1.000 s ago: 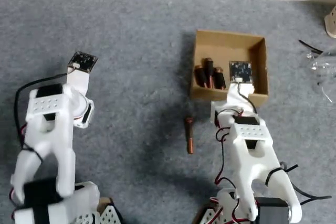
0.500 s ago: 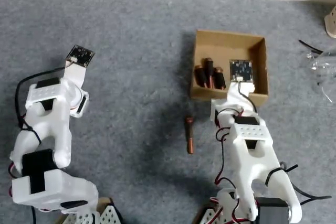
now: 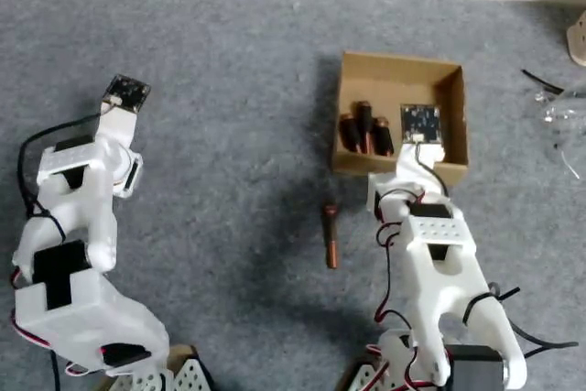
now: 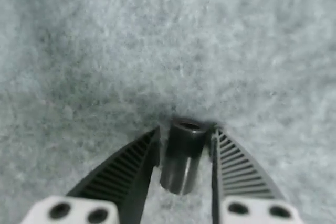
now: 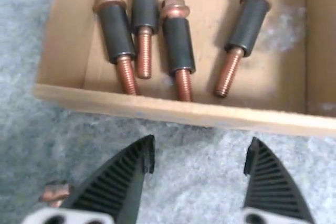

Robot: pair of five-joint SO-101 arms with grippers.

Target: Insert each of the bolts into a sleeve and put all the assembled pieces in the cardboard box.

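Risk of sleeve (image 4: 181, 156) tilting or slipping during insertion, to be held only by its smooth sides in left pincer (image 4: 185, 132), still part open around it at tabletop (image 3: 229, 89), well apart from lone loose bolt (image 3: 330, 237) lying just before box (image 3: 394, 61); right pincer (image 5: 200, 145) wide open, empty, facing box.

Grey carpet (image 3: 229, 89), tan cardboard box (image 3: 399, 61), copper bolts (image 5: 228, 74), black sleeves (image 5: 178, 45), white arms (image 3: 439, 263)

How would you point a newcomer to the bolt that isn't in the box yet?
Find the cardboard box on the grey carpet. Just outside its lower wall in the high view, a single bolt lies on the carpet. The four sleeved pieces sit together inside the box, whereas this bolt lies alone outside it, and its copper shaft looks mostly bare.
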